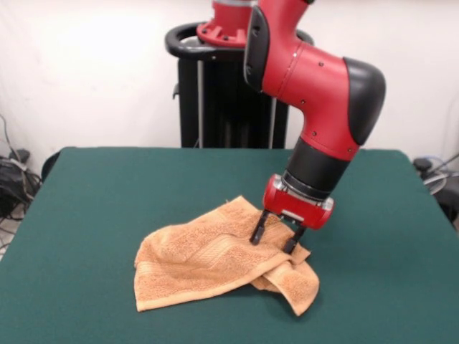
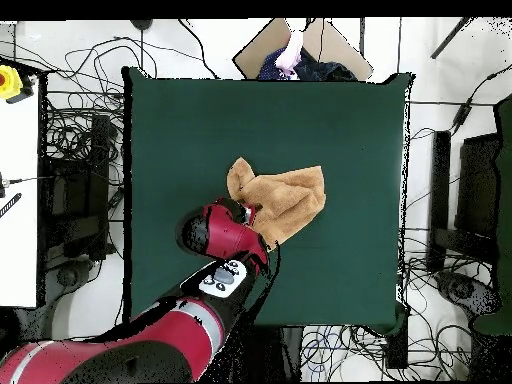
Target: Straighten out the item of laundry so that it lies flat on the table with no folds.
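Observation:
The item of laundry [image 1: 201,261], a peach terry towel, lies crumpled near the middle of the green table [image 1: 107,193]. Its right part is folded over itself, with a loose corner sticking out toward the front. My gripper [image 1: 275,239] stands over that folded right part, open, with both black fingertips [image 1: 257,235] down on the cloth. In the overhead view the towel [image 2: 290,198] shows beside the red wrist [image 2: 225,232], which hides the gripper. The towel's corner nearest the arm's base lies free on the table beside the gripper.
The black pedestal [image 1: 215,100] stands behind the table's far edge. Cables and equipment [image 2: 70,170] crowd the floor on both sides of the table [image 2: 340,110]. A cardboard sheet [image 2: 330,45] lies beyond the edge opposite the robot.

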Available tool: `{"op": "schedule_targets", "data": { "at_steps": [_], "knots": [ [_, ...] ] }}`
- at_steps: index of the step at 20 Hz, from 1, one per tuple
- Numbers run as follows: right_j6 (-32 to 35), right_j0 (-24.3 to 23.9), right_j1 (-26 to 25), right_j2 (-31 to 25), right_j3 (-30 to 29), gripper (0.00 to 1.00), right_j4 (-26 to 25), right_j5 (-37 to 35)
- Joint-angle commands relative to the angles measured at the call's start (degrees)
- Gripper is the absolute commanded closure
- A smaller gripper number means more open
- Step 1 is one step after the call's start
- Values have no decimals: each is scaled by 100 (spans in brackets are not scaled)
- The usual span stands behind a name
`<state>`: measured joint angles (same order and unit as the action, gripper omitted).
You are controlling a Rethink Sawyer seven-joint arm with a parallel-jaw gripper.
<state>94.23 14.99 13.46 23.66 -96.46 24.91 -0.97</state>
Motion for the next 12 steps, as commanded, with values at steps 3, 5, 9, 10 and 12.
{"op": "schedule_targets", "data": {
  "at_steps": [3,5,9,10,12],
  "knots": [
    [1711,-190,-627,-1059,2,0,400,381],
    [1723,-141,-601,-1040,2,0,430,337],
    [1718,-147,-575,-1065,5,0,439,285],
    [1733,-134,-570,-1057,4,0,447,310],
    [1745,-140,-566,-1065,-4,100,454,330]
  ]
}}
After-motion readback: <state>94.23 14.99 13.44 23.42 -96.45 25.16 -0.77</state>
